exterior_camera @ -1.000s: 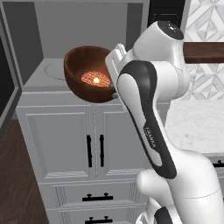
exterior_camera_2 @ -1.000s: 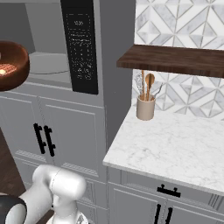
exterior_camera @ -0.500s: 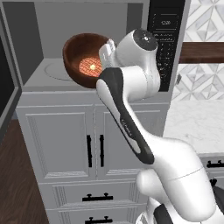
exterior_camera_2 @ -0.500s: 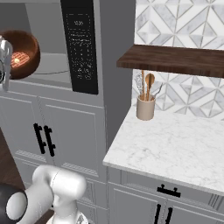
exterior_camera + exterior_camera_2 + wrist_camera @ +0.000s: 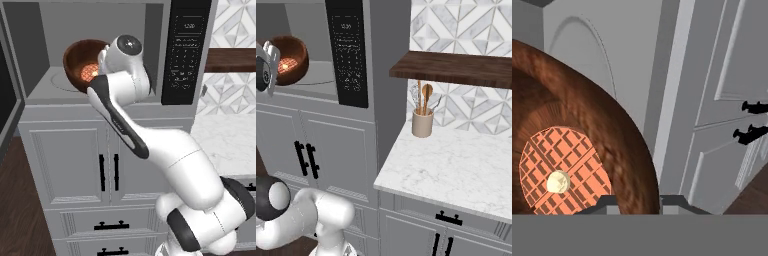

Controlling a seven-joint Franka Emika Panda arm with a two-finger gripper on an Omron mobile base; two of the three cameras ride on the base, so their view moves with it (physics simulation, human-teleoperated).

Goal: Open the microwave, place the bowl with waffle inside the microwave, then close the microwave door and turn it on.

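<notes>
the gripper [image 5: 634,200] pinches the rim of the bowl [image 5: 82,62], fingers narrowly parted across its wall. the bowl hangs tilted in the mouth of the open microwave [image 5: 107,30], above the turntable [image 5: 62,80]. inside it lies the waffle [image 5: 559,172], a pale dab on top.

There is one microwave [image 5: 100,55]. There is one bowl [image 5: 82,62]. One waffle [image 5: 559,170] sits in it. One shelf [image 5: 456,67] is on the right. One cup [image 5: 422,123] stands on one counter [image 5: 456,165].
</notes>
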